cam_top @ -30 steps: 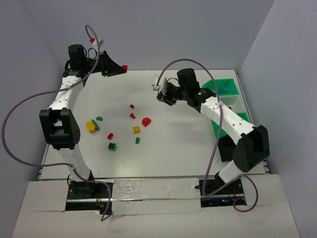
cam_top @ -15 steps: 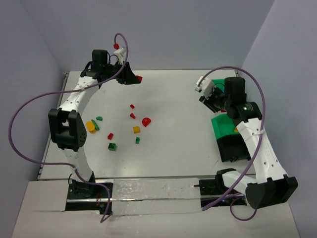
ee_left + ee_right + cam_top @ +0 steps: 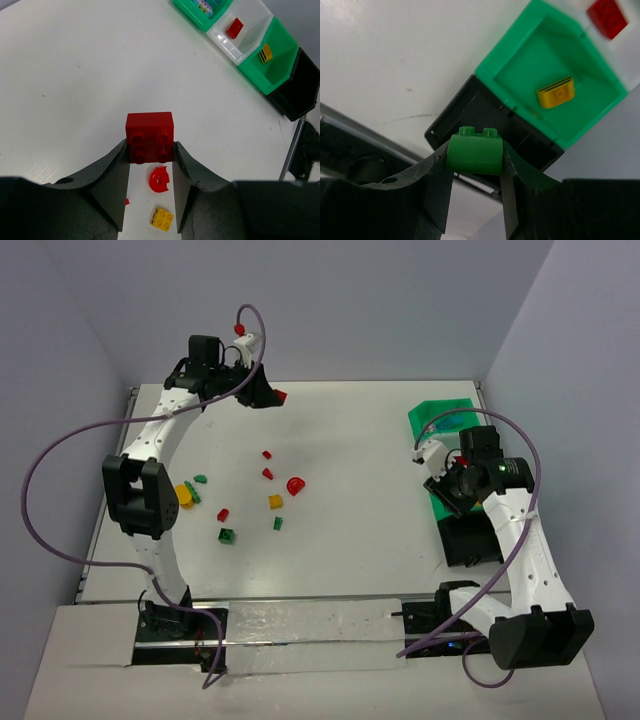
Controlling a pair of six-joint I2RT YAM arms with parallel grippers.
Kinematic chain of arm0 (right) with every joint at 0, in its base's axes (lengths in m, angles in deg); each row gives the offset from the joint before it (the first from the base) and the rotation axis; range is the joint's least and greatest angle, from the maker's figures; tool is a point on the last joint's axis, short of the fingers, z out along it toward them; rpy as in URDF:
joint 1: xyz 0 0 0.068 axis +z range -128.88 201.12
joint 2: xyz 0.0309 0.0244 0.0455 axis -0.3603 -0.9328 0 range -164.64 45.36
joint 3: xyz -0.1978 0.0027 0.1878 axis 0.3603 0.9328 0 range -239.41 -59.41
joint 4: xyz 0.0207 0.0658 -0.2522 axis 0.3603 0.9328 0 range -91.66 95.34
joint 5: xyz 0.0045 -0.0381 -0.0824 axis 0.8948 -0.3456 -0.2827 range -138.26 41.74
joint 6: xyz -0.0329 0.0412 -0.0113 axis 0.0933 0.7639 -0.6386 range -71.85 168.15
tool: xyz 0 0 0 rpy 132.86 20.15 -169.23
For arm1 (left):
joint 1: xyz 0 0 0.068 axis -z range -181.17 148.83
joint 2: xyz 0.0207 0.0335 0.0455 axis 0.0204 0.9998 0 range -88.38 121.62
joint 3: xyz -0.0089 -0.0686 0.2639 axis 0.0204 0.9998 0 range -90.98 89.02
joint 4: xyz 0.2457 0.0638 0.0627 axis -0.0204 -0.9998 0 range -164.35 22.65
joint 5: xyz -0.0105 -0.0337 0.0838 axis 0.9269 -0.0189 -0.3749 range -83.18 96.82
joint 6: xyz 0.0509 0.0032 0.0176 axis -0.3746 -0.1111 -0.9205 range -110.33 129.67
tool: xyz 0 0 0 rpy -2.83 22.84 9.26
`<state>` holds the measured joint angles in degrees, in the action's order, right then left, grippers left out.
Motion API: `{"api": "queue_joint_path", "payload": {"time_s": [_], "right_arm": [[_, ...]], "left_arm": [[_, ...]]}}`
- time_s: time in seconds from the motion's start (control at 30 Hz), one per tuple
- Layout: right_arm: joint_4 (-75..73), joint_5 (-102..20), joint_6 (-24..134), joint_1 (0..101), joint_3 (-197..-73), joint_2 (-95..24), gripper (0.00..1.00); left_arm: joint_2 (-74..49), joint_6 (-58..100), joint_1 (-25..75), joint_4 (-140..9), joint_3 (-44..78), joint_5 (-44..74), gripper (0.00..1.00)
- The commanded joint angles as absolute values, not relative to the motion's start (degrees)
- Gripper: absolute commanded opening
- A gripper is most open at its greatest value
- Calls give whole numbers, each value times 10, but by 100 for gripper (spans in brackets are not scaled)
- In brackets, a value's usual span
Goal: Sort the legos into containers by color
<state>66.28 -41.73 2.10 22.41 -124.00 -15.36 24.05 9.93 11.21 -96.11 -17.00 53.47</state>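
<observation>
The left gripper [image 3: 150, 146] clamps a glossy red four-stud brick [image 3: 149, 131] above the far side of the white table [image 3: 380, 530]. The right gripper [image 3: 476, 152] pinches a smooth, round-backed green brick [image 3: 474, 156] over the table-side edge of the green bin [image 3: 520, 75] holding a yellow piece [image 3: 556, 92].

**Lego sort: two bricks held, two binned, ten loose**

Red two-by-two plastic brick [image 3: 149, 132]: studs toward the wrist camera, pinched in left gripper [image 3: 150, 149], off the tabletop near its far edge.

Green round-topped plastic brick [image 3: 474, 155]: pinched in right gripper [image 3: 476, 148], above the second green bin's table-side edge.

Bin row along the tabletop's right edge, far to near:
- green open-topped plastic bin [image 3: 192, 12]
- clear bin [image 3: 224, 45] holding a small red brick [image 3: 234, 27]
- second green bin [image 3: 282, 70] holding a yellow brick [image 3: 264, 52], tilted
- black bin

Loose, left of centre:
- red arch piece [image 3: 295, 484]
- yellow square brick [image 3: 275, 502] just nearer
- three small red bricks [image 3: 266, 454]
- four green bricks [image 3: 227, 535]
- larger yellow brick [image 3: 183, 495] nearest the left edge
</observation>
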Motion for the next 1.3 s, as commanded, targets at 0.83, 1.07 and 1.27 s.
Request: {"api": "queue_joint_path", "payload": {"time_s": [0.83,1.07,1.27], "right_arm": [[667,-548,103,31,-1172,-252,33],[662,-535,126,31,-1205,-289,69],[723,-445,120,38,-1335,-309,100]], "left_arm": [[226,78,111,-983,-173,528,0],[224,75,110,-982,-167,531,0],[197,83,96,-938,-136,598,0]]}}
